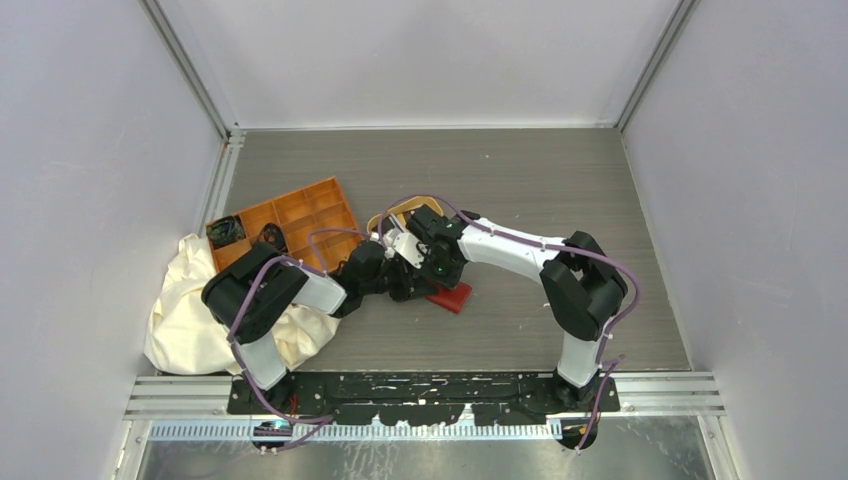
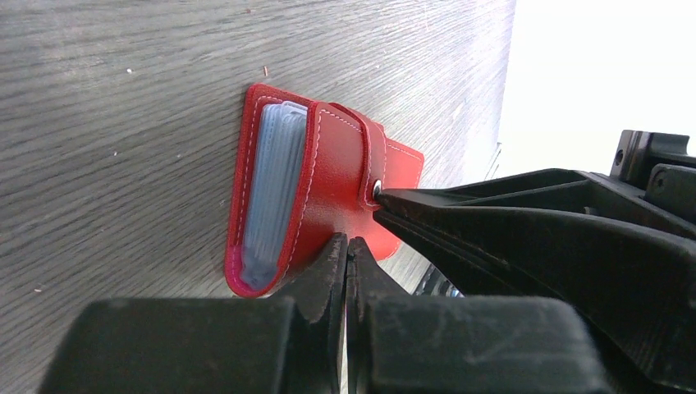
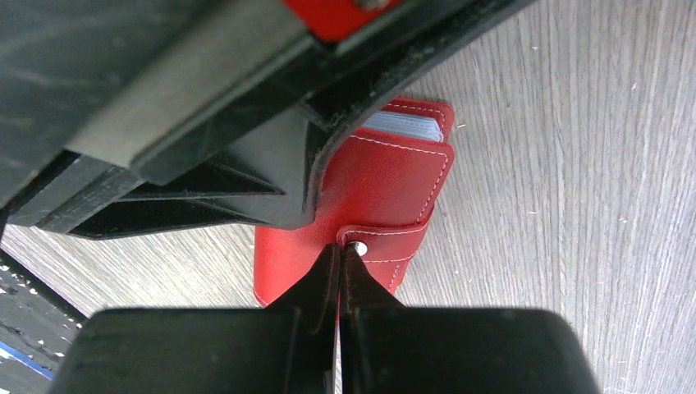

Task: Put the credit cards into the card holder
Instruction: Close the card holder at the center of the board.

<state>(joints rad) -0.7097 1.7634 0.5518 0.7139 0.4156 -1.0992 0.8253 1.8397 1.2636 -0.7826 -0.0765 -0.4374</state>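
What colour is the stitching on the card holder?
White stitching along the edges of the red card holder, clearest in the right wrist view.

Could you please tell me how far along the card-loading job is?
Done: unclear; the card holder lies folded on the table, tab across its cover, and its sleeves show no card I can make out. In hand: both grippers are shut, the right gripper at the snap, the left gripper at the cover's edge. Left: no loose cards show, so I cannot tell.
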